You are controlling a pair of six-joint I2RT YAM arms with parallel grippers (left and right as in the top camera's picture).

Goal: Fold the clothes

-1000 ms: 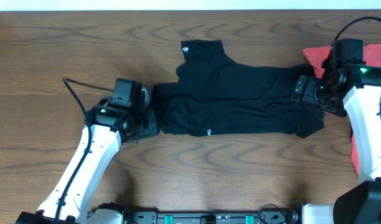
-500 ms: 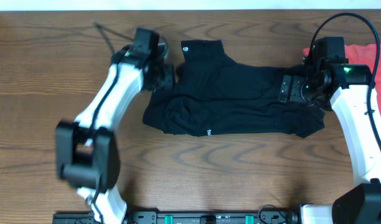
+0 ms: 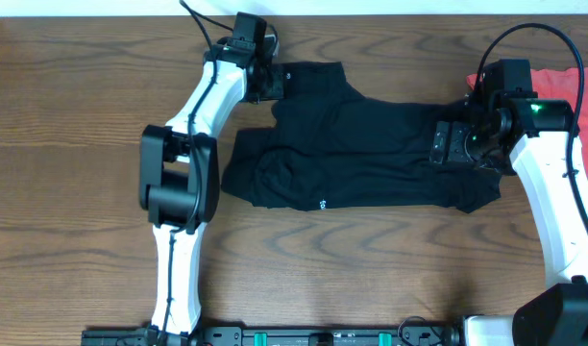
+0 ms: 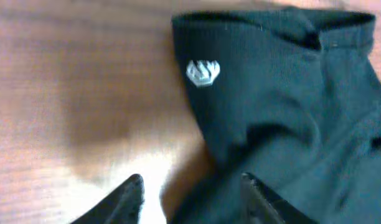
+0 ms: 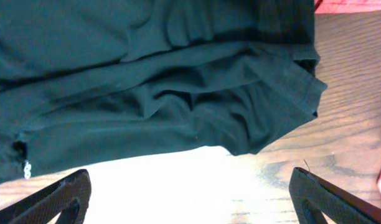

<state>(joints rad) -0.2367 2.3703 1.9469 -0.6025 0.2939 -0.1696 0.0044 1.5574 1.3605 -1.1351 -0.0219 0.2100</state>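
A black garment (image 3: 371, 154) lies crumpled across the middle of the wooden table, with a flap bearing a small white logo (image 3: 286, 73) sticking out at its far left corner. My left gripper (image 3: 273, 82) is at that flap. In the left wrist view the left gripper (image 4: 190, 196) is open, the black garment's edge (image 4: 284, 106) lies between its fingers, and the logo (image 4: 203, 71) is just ahead. My right gripper (image 3: 446, 144) hovers over the garment's right end. In the right wrist view the right gripper (image 5: 197, 199) is wide open and empty, with the garment's hem (image 5: 178, 118) beyond it.
A red cloth (image 3: 575, 88) lies at the right table edge beside the right arm; a corner of it shows in the right wrist view (image 5: 358, 5). Bare wooden table (image 3: 73, 144) lies left of and in front of the garment.
My left arm has swung from the garment's near left end up to its far left flap. My right gripper shifted slightly left over the garment, then held still.
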